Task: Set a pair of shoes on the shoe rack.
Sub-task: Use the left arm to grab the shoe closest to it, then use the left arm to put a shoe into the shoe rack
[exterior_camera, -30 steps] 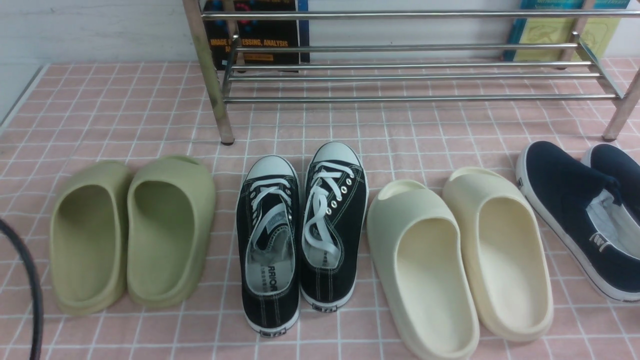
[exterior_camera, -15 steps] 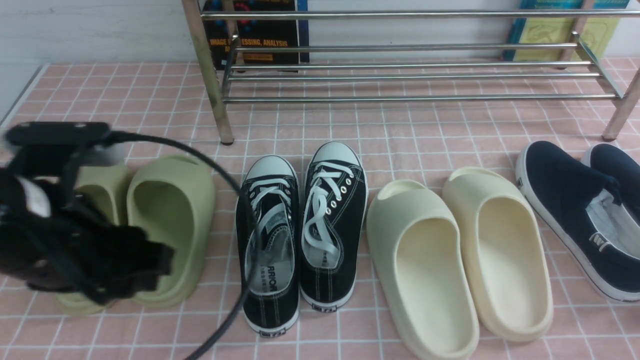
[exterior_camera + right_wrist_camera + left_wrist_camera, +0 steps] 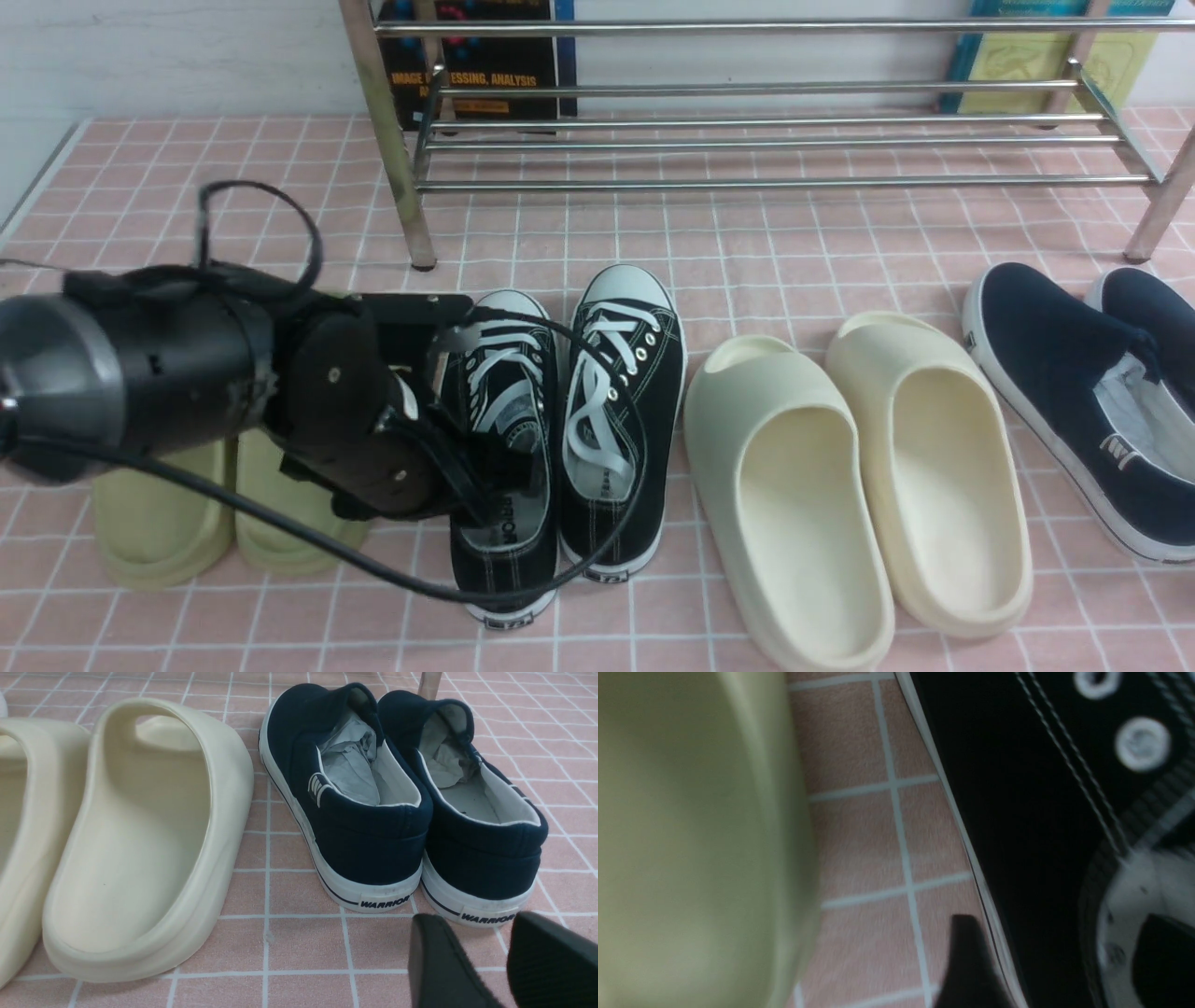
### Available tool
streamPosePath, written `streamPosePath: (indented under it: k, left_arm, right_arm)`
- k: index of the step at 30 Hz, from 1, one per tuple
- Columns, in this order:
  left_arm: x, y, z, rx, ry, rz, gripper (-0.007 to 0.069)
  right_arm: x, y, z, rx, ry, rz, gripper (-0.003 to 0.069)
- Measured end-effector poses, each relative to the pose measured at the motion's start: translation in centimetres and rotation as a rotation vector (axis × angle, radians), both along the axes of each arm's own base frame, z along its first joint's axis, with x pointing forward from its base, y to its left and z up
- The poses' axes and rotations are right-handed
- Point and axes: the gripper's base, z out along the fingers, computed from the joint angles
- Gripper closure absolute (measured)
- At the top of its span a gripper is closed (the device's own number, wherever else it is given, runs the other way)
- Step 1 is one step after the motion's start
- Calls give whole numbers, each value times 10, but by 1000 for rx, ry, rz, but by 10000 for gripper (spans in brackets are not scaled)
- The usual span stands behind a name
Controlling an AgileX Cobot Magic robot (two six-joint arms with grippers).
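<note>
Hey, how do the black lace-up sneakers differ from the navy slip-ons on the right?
The black sneakers have white laces and white toe caps; the navy slip-ons have neither. The sneakers' openings show grey insoles, while the slip-ons are stuffed with crumpled paper. The sneakers sit mid-row, the slip-ons at the far right. Both have white soles and point toward the shoe rack.

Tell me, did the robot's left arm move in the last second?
Yes. The left gripper came in from the left edge and passed rightward over the green slides, which stayed put. It now reaches the left black sneaker.
</note>
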Motion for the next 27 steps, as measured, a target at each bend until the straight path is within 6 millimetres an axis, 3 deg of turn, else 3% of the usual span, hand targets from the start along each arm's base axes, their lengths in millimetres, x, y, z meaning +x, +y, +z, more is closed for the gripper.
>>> streamPosePath:
  k: [2,7,18,22,27]
  left_arm:
    - [6,-3,-10,1,2,1,376]
    - [13,-6,2,3,9,7,592]
    - [39,-14,112,-81,-180,14,609]
    - [56,-6,137,-139,-258,62,609]
    - [82,11,143,-174,-302,141,609]
  right_arm:
    - [0,0,0,0,0,0,419]
    - [0,0,0,0,0,0,419]
    - [0,0,0,0,0,0,419]
    - [0,0,0,0,0,0,419]
    - [0,0,0,0,0,0,419]
